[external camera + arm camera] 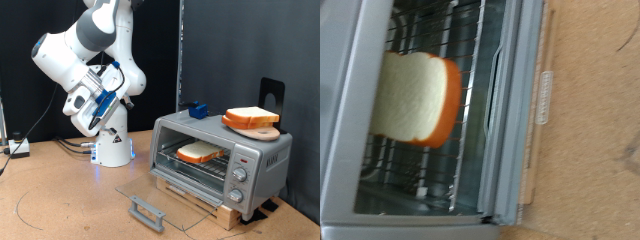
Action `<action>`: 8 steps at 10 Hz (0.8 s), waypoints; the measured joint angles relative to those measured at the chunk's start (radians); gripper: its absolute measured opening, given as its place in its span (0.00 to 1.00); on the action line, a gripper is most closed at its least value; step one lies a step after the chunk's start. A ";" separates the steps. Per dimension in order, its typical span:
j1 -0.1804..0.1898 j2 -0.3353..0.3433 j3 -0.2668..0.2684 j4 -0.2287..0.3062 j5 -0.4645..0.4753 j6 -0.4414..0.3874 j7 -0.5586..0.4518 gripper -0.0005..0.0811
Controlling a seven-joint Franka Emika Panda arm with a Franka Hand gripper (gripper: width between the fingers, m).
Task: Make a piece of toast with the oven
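Observation:
The oven (262, 160) stands at the exterior view's right on a wooden slatted base. Its glass door (150, 195) is dropped open, with the grey bar handle (147, 212) at the front. A piece of toast (200, 153) lies flat on the wire rack inside. The wrist view looks into the oven and shows the same slice (415, 97) on the rack (470, 60). My gripper (98, 115) hangs high at the exterior view's left, well away from the oven, with nothing seen in it. Its fingers do not show in the wrist view.
Two more slices of bread (250, 116) lie on a round wooden board (262, 130) on top of the oven, beside a small blue object (197, 109). A black stand (272, 92) rises behind. Knobs (240, 167) sit on the oven's right side. Cables (40, 150) lie by the robot's base.

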 joint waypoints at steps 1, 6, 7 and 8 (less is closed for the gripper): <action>-0.001 0.021 0.000 0.012 -0.011 -0.007 0.034 1.00; -0.014 0.221 -0.017 0.134 -0.060 0.042 -0.004 1.00; -0.016 0.264 -0.022 0.164 -0.067 0.041 -0.025 1.00; -0.016 0.263 -0.022 0.162 -0.066 0.041 -0.022 1.00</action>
